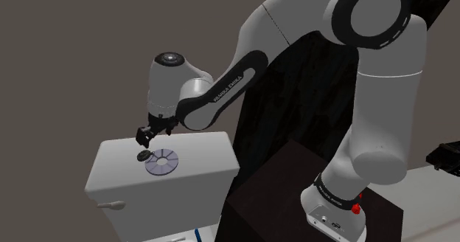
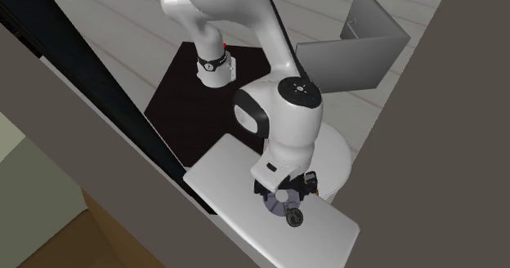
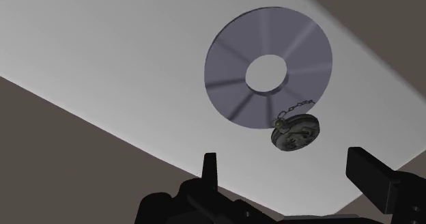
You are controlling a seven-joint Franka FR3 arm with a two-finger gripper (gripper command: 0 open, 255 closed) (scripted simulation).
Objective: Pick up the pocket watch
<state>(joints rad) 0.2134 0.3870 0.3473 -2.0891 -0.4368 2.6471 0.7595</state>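
The pocket watch (image 3: 295, 132) is a small dark round case with a short chain. It lies on the white toilet tank lid (image 3: 123, 65), at the edge of a grey disc (image 3: 232, 72) with a hole, and its chain rests on the disc. My gripper (image 3: 290, 175) hangs open just above the watch, with the fingers (image 3: 372, 178) wide apart and touching nothing. From the shoulder view the gripper (image 1: 144, 136) sits over the watch (image 1: 142, 156), beside the disc (image 1: 162, 161). The second exterior view has the watch (image 2: 293, 218) just past the hand.
The lid (image 1: 110, 159) tops a white tank with a flush lever (image 1: 110, 204) on its front. A grey-brown wall stands close behind it. The dark stand (image 1: 295, 196) is to the shoulder view's right. Grey panels (image 2: 360, 46) stand on the floor beyond.
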